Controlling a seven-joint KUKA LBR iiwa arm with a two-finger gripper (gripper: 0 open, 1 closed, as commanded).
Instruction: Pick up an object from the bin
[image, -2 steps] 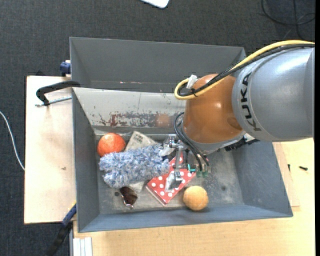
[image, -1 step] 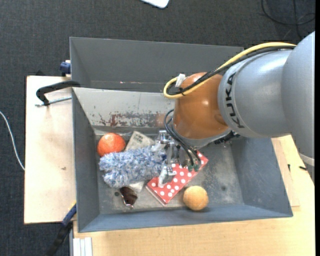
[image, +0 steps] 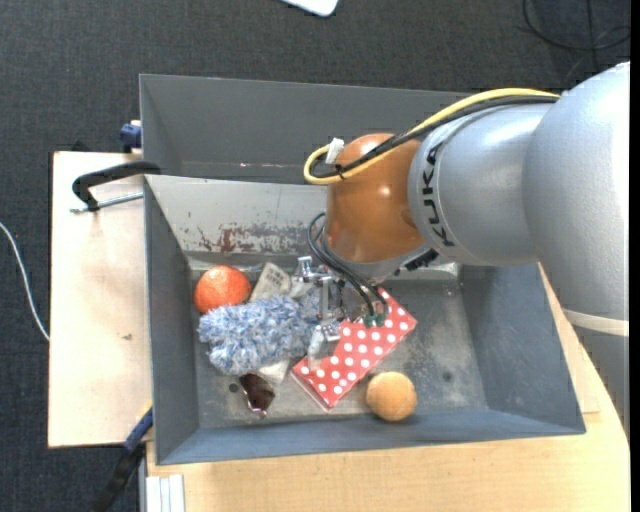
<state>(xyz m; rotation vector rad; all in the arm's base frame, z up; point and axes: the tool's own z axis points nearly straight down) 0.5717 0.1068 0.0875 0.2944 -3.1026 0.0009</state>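
On the overhead camera I see the arm coming in from the right, with its orange cover hanging over the back half of the bin. The gripper sits low, near the middle of the floor, on the seam where the blue cloth meets the dotted box. I cannot tell whether it is open or closed, nor whether it has anything in its grasp.

The blue cloth, a woolly bundle, lies just left of the gripper and looks to be touching it. The dotted box, red with white spots, lies flat just right of the gripper, its near-left edge running under it.

Further left and behind, past the cloth, is an orange ball. A pale scrap lies between that ball and the gripper. A tan ball rests right of the gripper and nearer the front wall, just beside the box's edge. A dark piece lies front-left of the gripper, just below the cloth.
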